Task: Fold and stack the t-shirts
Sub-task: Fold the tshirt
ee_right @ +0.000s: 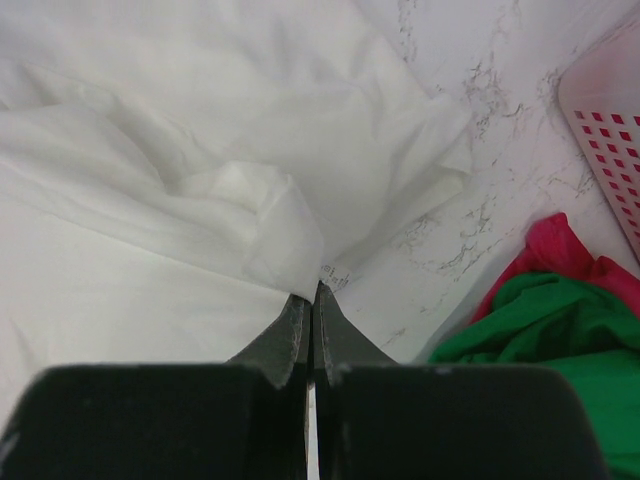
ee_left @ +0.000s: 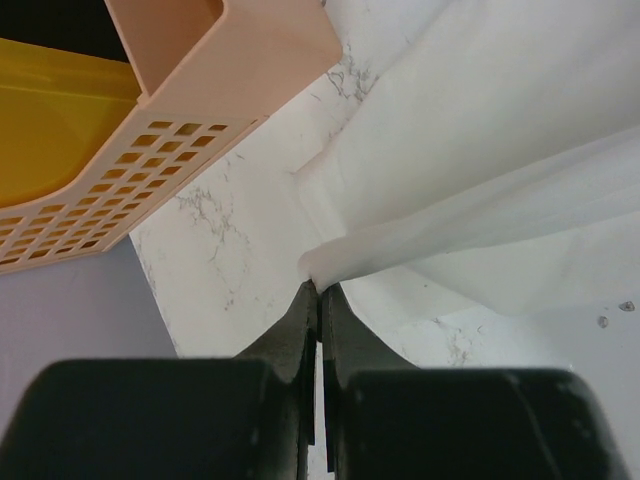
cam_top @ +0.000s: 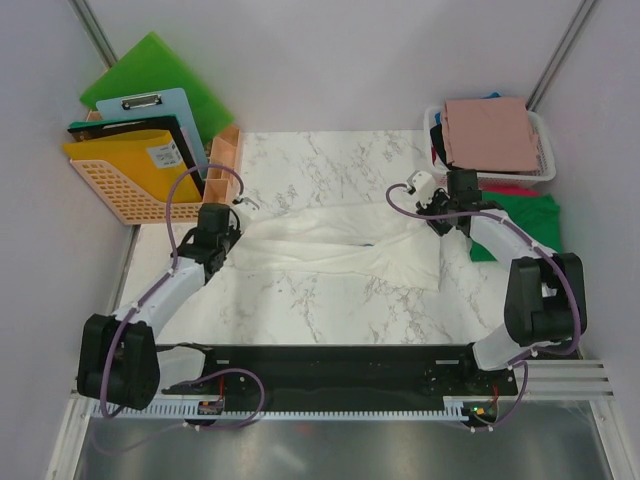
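1. Nearest to each wrist camera are dark fingers, pressed together at the tips. The left gripper (ee_left: 318, 290) is pinched on a rolled edge of the cream-white t-shirt (cam_top: 340, 250). The right gripper (ee_right: 312, 292) is judged to be closed on a bunched fold at the opposite end, because the cloth meets its tips exactly.
2. The cream-white t-shirt is laid across the middle of the table (cam_top: 330, 310). It is drawn out as a long band between the two grippers, one end toward the left edge and the other toward the right edge. A wider part is spread toward the near edge.
3. The cloth is expected to be light, soft and limp, and not fragile. It will sag and wrinkle where it is not supported, and it may slide easily on the smooth marble. A thin edge can slip out of a narrow pinch, so a doubled hem or a shoulder corner is the better place to hold it.
4. The green t-shirt (ee_right: 530, 330) is seen crumpled at the right edge, near the right gripper, with the red t-shirt (ee_right: 560, 250) beside it.
5. The dusty-pink t-shirt (cam_top: 490, 132) is laid folded on the white mesh basket (cam_top: 546, 150) at the far right corner.
6. The peach basket (ee_left: 190, 130) stands at the far left corner, near the left gripper, and it could be brushed during a lift.
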`<control>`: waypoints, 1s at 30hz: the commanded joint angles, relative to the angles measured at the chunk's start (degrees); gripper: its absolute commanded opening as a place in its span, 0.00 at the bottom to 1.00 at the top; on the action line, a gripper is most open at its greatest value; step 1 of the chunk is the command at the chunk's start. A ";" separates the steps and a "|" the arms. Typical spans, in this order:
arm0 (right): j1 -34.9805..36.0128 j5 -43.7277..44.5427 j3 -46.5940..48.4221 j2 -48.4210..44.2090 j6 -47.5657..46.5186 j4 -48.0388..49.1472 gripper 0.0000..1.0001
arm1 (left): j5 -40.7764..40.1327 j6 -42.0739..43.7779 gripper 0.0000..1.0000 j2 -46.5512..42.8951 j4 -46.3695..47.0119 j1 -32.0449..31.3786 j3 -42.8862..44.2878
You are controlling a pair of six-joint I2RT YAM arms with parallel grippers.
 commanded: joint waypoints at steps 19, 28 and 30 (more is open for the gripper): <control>-0.73 10.38 0.24 5.36 1.95 11.65 0.73 | -0.76 0.27 0.02 4.55 5.02 0.23 1.78; -0.82 20.25 -8.11 -10.79 11.44 21.26 0.80 | -0.05 -0.52 0.02 4.64 5.11 0.32 1.87; -0.82 20.07 -9.95 -16.66 13.29 18.53 0.80 | 0.21 -0.61 0.02 4.55 5.02 0.23 1.52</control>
